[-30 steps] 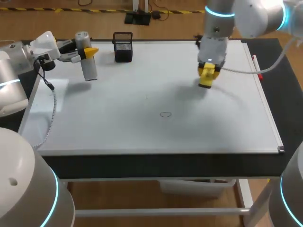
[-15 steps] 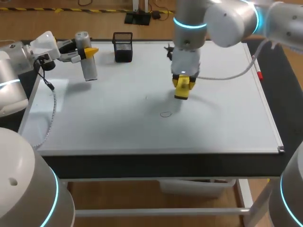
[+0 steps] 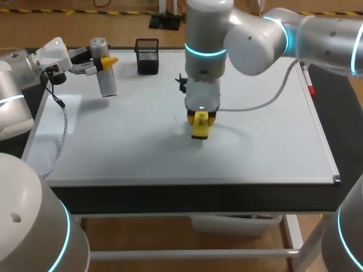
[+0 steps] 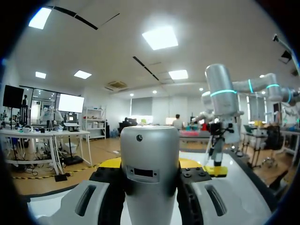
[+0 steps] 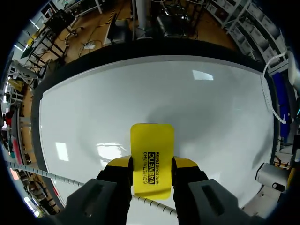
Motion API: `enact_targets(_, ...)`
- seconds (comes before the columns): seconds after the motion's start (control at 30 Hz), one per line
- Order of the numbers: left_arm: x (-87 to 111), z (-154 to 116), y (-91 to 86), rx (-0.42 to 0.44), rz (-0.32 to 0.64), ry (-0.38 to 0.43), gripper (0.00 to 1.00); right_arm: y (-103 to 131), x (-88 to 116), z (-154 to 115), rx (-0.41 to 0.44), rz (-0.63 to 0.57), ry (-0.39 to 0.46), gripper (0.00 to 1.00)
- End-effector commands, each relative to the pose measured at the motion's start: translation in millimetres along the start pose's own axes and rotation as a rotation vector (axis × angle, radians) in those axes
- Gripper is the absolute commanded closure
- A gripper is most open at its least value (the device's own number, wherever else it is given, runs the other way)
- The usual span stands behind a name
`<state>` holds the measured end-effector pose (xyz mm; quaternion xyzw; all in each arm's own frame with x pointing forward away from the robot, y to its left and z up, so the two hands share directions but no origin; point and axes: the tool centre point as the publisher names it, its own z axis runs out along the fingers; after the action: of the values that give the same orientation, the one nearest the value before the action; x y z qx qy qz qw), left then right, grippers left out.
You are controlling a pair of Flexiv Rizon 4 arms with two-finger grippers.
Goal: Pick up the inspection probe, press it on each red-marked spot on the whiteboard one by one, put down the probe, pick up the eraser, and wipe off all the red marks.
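Note:
The inspection probe, a silver cylinder, hangs upright above the whiteboard's far left corner, with my left gripper shut on it. In the left wrist view the probe fills the gap between the fingers. My right gripper is shut on the yellow eraser, which hangs just above the middle of the board. From the right wrist the eraser sticks out ahead of the yellow fingertips over white board. A tiny dark tick lies just left of the eraser.
A black mesh pen holder stands at the board's far edge, right of the probe. A red marker lies along the board's right rim. My right arm reaches across the middle of the board.
My right arm has carried the eraser leftward and toward the front, over the spot where a small oval mark showed. The left arm and the probe have stayed still.

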<state>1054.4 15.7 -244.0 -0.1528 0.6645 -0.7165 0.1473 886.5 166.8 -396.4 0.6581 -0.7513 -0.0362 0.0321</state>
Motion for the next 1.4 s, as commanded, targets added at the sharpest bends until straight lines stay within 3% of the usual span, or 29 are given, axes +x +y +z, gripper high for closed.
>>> enact_targets(0.03,0.0,1,-0.5,0.001,0.001,-0.002,1.00,9,-8,5,0.015,-0.021,-0.008,1.00)
enact_targets(0.27,0.0,1,-0.5,0.001,0.001,-0.002,1.00,18,-20,16,-0.005,-0.054,-0.027,1.00)
enact_targets(0.77,0.0,1,-0.5,0.001,0.001,-0.002,1.00,19,-26,28,-0.003,-0.111,-0.018,1.00)
enact_targets(1.4,0.0,1,-0.5,0.001,0.001,-0.002,1.00,19,7,35,0.010,-0.060,-0.013,1.00)
